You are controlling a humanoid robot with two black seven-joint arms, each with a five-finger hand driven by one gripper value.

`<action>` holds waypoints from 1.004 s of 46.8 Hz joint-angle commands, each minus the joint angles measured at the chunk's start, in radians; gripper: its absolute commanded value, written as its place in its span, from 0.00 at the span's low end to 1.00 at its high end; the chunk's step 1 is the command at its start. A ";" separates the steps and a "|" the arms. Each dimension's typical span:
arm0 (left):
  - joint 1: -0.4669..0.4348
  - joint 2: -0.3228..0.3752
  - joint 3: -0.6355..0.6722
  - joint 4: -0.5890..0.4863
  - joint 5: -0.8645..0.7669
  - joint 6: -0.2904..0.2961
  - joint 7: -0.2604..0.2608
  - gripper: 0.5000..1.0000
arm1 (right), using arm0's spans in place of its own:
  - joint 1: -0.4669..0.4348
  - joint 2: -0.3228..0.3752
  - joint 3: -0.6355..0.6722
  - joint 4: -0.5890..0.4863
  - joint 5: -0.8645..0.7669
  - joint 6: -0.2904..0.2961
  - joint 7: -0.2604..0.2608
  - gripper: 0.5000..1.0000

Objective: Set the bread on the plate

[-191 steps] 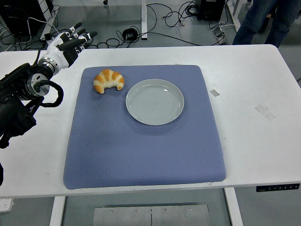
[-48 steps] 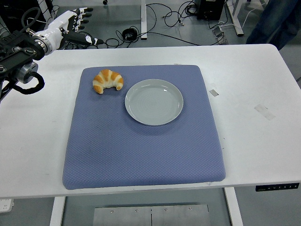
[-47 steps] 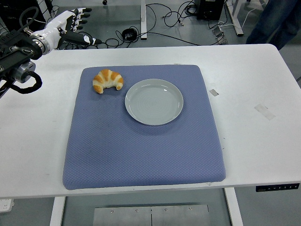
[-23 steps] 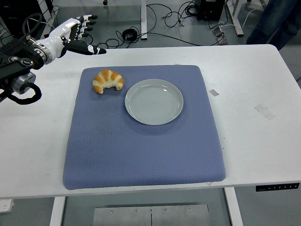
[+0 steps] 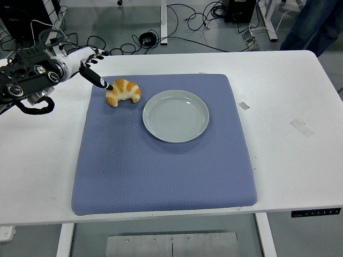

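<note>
The head view showed a white counter (image 5: pixel 278 85) covered over most of its middle by a blue mat (image 5: pixel 161 171). The bread (image 5: pixel 124 91), a golden croissant with its curved ends pointing toward the near edge, lay on the mat near its far left corner, at about eleven o'clock from the mat's centre. A grey plate (image 5: pixel 176 115) sat on the mat just beside the croissant, at about four o'clock from it, with a thin strip of mat between the two; the plate held nothing. The left arm came in from the left edge of the picture at about ten o'clock, and its left hand (image 5: pixel 88 67) hung over the far left part of the counter with the fingers spread loosely and nothing held. One dark-tipped finger (image 5: pixel 102 82) stretched out toward the croissant, its tip at the roll's left end; whether it touched the crust could not be told. The other fingers pointed away toward the far edge of the counter. Two small pieces of tape (image 5: pixel 244 105) lay on the bare counter at about three o'clock from the plate, the farther one well out toward the right edge. Beyond the counter's far edge, black cables (image 5: pixel 182 21) trailed across the floor, and a person's leg (image 5: pixel 316 24) in dark blue trousers stood at about two o'clock.
</note>
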 commanded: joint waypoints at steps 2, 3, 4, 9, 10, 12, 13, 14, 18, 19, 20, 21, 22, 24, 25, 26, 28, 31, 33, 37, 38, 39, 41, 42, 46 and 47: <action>0.009 -0.012 -0.002 0.029 0.008 -0.005 -0.008 0.97 | 0.000 0.000 0.000 0.000 0.000 0.000 0.000 1.00; 0.007 -0.014 -0.003 0.029 0.008 -0.007 -0.009 0.97 | 0.000 0.000 0.000 0.000 0.000 0.000 0.000 1.00; 0.007 -0.014 -0.005 0.028 0.008 -0.008 -0.013 0.97 | 0.000 0.000 0.000 0.000 0.000 0.000 0.000 1.00; 0.006 -0.028 -0.011 0.029 0.010 -0.030 -0.019 0.97 | 0.000 0.000 0.000 0.000 0.000 0.000 0.000 1.00; 0.006 -0.032 -0.008 0.029 0.011 -0.036 -0.019 0.97 | 0.000 0.000 0.000 0.000 0.000 0.000 0.000 1.00; 0.003 -0.043 -0.006 0.028 0.011 -0.048 -0.019 0.97 | 0.000 0.000 0.000 0.000 0.000 0.000 0.000 1.00; 0.001 -0.048 -0.005 0.028 0.011 -0.053 -0.019 0.97 | 0.000 0.000 0.000 0.000 0.000 0.000 0.000 1.00; 0.001 -0.049 -0.003 0.029 0.011 -0.054 -0.019 0.97 | 0.000 0.000 0.000 0.000 0.000 0.000 0.000 1.00; 0.001 -0.052 0.003 0.031 0.013 -0.056 -0.019 0.97 | 0.000 0.000 0.000 0.000 0.000 0.000 0.000 1.00; 0.001 -0.052 0.005 0.032 0.014 -0.056 -0.019 0.97 | 0.000 0.000 0.000 0.000 0.000 0.000 0.000 1.00; 0.003 -0.054 0.005 0.032 0.017 -0.056 -0.019 0.97 | 0.000 0.000 0.000 0.000 0.000 0.000 0.000 1.00; 0.004 -0.054 0.005 0.031 0.023 -0.056 -0.019 0.97 | 0.000 0.000 0.001 0.000 0.000 0.000 0.000 1.00; 0.006 -0.055 0.005 0.032 0.030 -0.056 -0.019 0.97 | 0.000 0.000 0.000 0.000 0.000 0.000 0.000 1.00; 0.007 -0.058 0.003 0.032 0.042 -0.058 -0.017 0.96 | 0.000 0.000 0.000 0.000 0.000 0.000 0.000 1.00; 0.009 -0.058 0.003 0.035 0.045 -0.058 -0.017 0.96 | 0.000 0.000 0.000 0.000 0.000 0.000 0.000 1.00; 0.010 -0.060 0.003 0.037 0.048 -0.058 -0.017 0.96 | 0.000 0.000 0.000 0.000 0.000 0.000 0.000 1.00; 0.015 -0.069 0.005 0.050 0.050 -0.056 -0.017 0.96 | 0.000 0.000 0.000 0.000 0.000 0.000 0.000 1.00; 0.018 -0.095 0.009 0.092 0.050 -0.058 -0.016 0.96 | 0.000 0.000 0.000 0.000 0.000 0.000 0.000 1.00; 0.016 -0.111 0.023 0.107 0.050 -0.058 -0.017 0.95 | 0.000 0.000 0.000 0.000 0.000 0.000 0.000 1.00; 0.016 -0.120 0.032 0.124 0.048 -0.058 -0.019 0.93 | 0.000 0.000 0.000 0.000 0.000 0.000 0.000 1.00; 0.015 -0.121 0.032 0.126 0.048 -0.058 -0.019 0.93 | 0.000 0.000 0.000 0.000 0.000 0.000 0.000 1.00; 0.015 -0.121 0.032 0.127 0.048 -0.058 -0.019 0.93 | 0.000 0.000 0.000 0.000 0.000 0.000 0.000 1.00; 0.015 -0.124 0.032 0.127 0.048 -0.059 -0.019 0.92 | 0.000 0.000 0.000 0.000 0.000 0.000 0.000 1.00; 0.015 -0.126 0.032 0.127 0.048 -0.059 -0.019 0.92 | 0.000 0.000 0.000 0.000 0.000 0.000 0.000 1.00; 0.018 -0.155 0.034 0.133 0.048 -0.059 -0.020 0.88 | 0.000 0.000 0.000 0.000 0.000 0.000 0.000 1.00; 0.018 -0.160 0.034 0.135 0.048 -0.059 -0.020 0.87 | 0.000 0.000 0.000 0.000 0.000 0.000 0.000 1.00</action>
